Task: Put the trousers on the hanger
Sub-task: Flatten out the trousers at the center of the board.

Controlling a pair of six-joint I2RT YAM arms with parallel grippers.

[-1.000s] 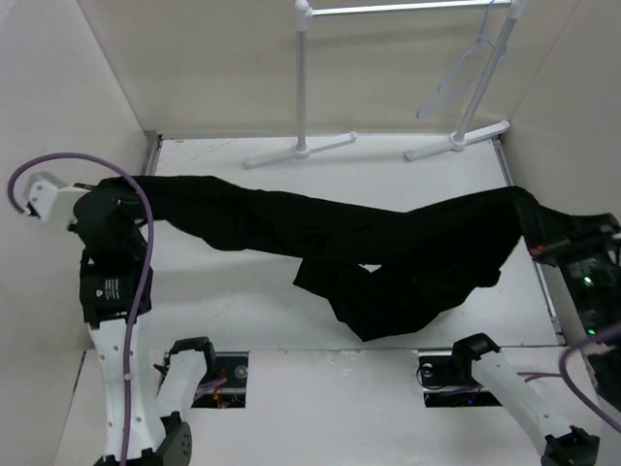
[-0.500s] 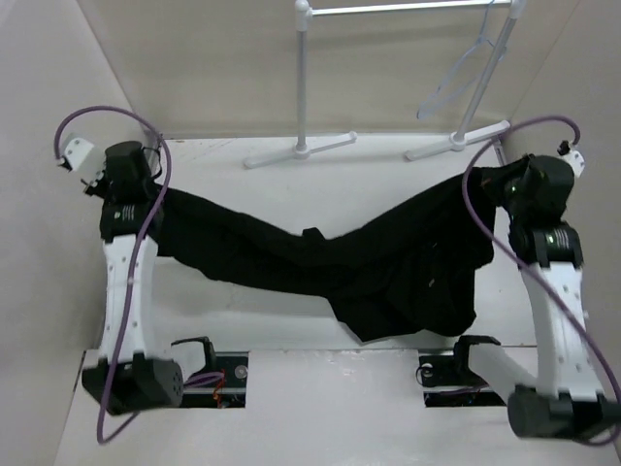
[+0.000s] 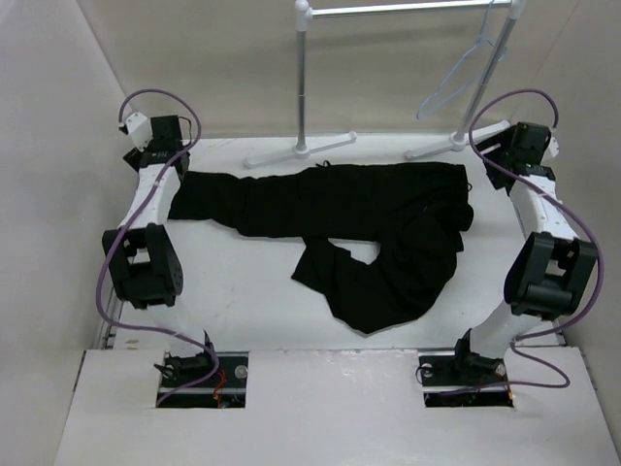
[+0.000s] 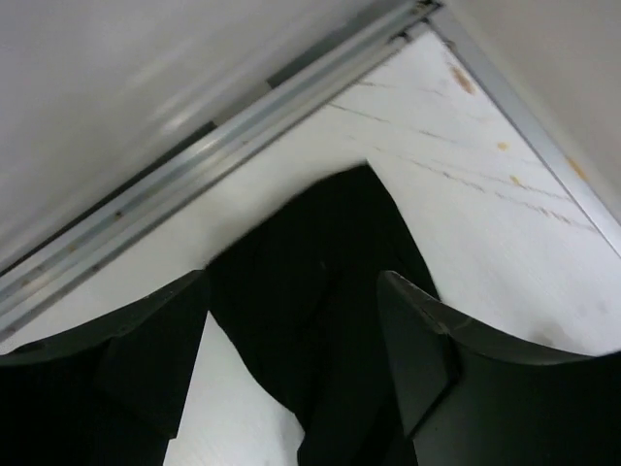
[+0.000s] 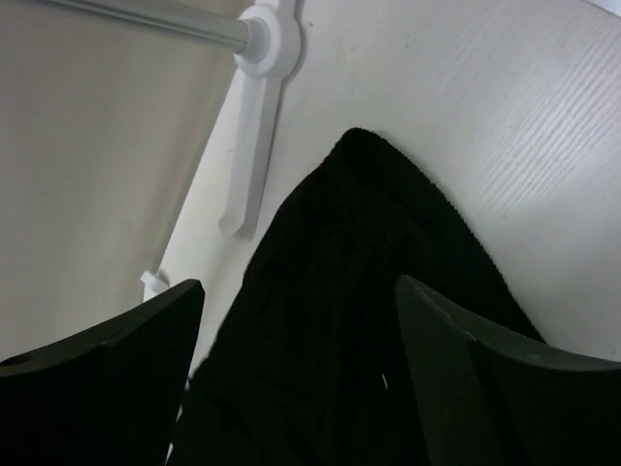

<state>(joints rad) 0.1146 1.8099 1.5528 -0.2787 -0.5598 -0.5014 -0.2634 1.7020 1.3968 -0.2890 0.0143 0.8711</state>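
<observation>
1. Find the trousers [image 3: 340,199] lying flat on the table [image 3: 243,291], stretched from 9 to 3 o'clock in the overhead view, with one leg doubled back toward 6 o'clock.
2. Look to 1 o'clock for the hanger [image 3: 451,80], hung on the rail of the white rack [image 3: 303,87], well apart from the cloth and carrying nothing.
3. Read the left gripper [image 4: 291,282] as spread wide over the 9 o'clock end of the fabric, pinching nothing.
4. Read the right gripper [image 5: 298,283] the same way: wide apart over the 3 o'clock end, gripping nothing.
5. Judge the step in hand as laying out and straightening the cloth, with the hanging itself not yet begun.
6. Next, probably: sort out the doubled leg, take a fresh pinch on one end, lift, and feed the legs over the hanger's lower bar.
7. Expect soft cloth to sag and slip, so plan a firm, bunched hold and a careful pass through that thin triangle.
</observation>
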